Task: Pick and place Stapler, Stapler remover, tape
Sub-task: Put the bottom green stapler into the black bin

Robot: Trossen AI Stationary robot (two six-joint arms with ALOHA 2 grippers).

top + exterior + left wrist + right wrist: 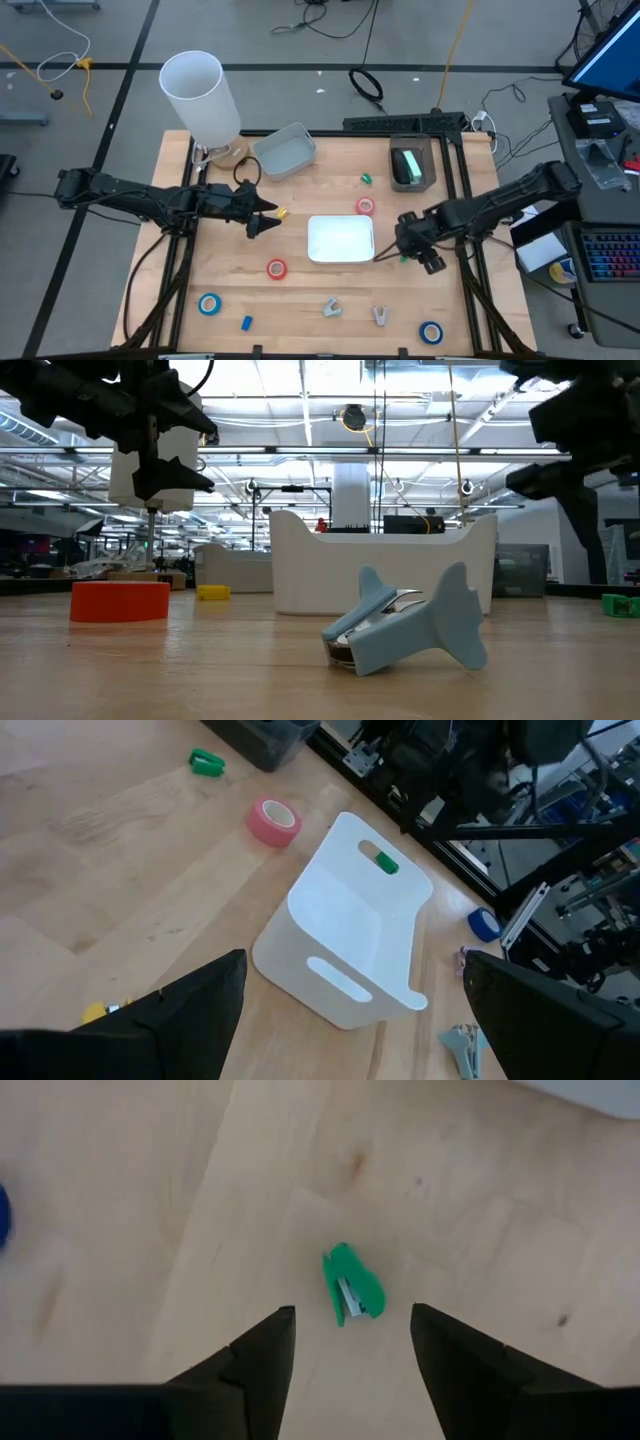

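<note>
So the right claw [352,1345] is hanging just off the right side of the white rectangular plastic bin [341,239] in the middle of the wooden surface [300,300], fingers spread apart and nothing between them. Right below it, in the wrist view, a small green stapler [352,1285] lies on the wood, apart from both fingers.

The left claw [268,218] sits to the left of the bin, above the surface, also spread wide and empty. A tiny yellow bit [283,212] lies just beside it.

Tape rolls are scattered all over: a pink-red ring [365,206] just behind the bin's far right corner, another red ring [276,268] in front of the bin to its left, a blue ring [209,304] near the front left, and another blue ring [430,332] at the front right. Two pale blue-grey staple removers lie near the front edge, one [331,308] in front of the bin and one [380,316] a bit to its right. In the low view the closer remover is tipped on its side.

Farther back there's a dark square tray [412,163] holding a larger green stapler [407,165], a small green piece [366,179] next to it, and a grey tub [284,150] back left.
</note>
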